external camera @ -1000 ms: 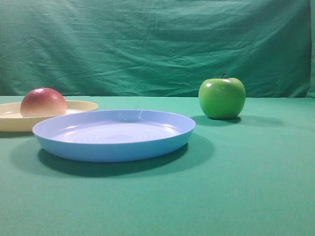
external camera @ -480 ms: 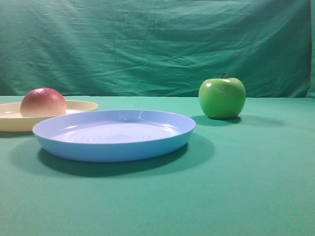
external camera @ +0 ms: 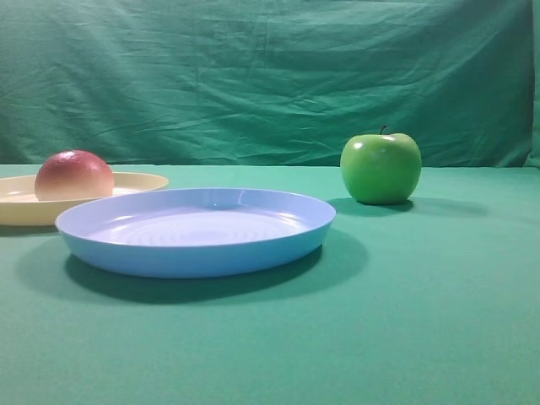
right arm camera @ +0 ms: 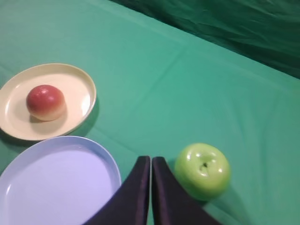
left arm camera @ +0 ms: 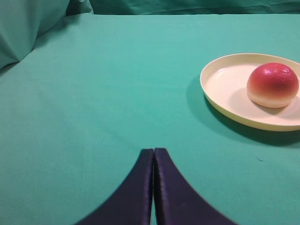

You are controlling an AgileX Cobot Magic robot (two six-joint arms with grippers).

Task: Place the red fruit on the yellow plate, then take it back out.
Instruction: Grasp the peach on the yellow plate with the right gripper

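Left wrist view showed the left gripper (left arm camera: 153,154) nearest, its fingers pressed together on nothing, low over the table (left arm camera: 93,93). Toward two o'clock, well apart, the red fruit (left arm camera: 272,85) sat inside the yellow plate (left arm camera: 220,82). From the right wrist view the right gripper (right arm camera: 151,161) was likewise clenched and empty, the blue plate (right arm camera: 56,183) at eight o'clock, the green apple (right arm camera: 202,171) just beside at three. Reaching with clenched fingers would likely shove the smooth round fruit off, or tip the shallow plate.
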